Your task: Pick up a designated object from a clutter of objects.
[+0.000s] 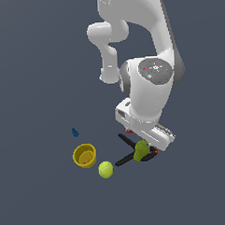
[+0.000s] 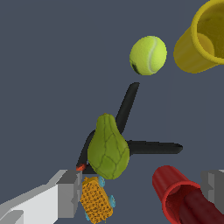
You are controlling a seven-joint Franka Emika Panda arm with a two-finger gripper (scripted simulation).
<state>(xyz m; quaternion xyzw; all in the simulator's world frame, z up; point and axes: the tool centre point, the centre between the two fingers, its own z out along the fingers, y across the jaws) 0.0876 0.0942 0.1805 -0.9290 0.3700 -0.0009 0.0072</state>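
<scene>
The olive-green lumpy pear (image 2: 108, 148) lies across the black clamp (image 2: 153, 148), narrow end pointing toward the tennis ball (image 2: 148, 55). In the exterior view the pear (image 1: 141, 151) sits well below the hand, on the clamp (image 1: 126, 140). My gripper (image 2: 140, 190) is open and empty, its grey fingers (image 2: 65, 194) spread wide. The pear is just ahead of the gap, nearer one finger and not touching either. In the exterior view the gripper (image 1: 148, 147) is well above the pear, with its fingertips mostly hidden by the hand.
A dark red cup (image 2: 179, 199) lies on its side between the fingers. An orange block (image 2: 96, 201) sits beside the pear's wide end. The yellow cup (image 1: 84, 155), the tennis ball (image 1: 105, 169) and a tiny blue piece (image 1: 74, 132) stand toward the exterior view's left.
</scene>
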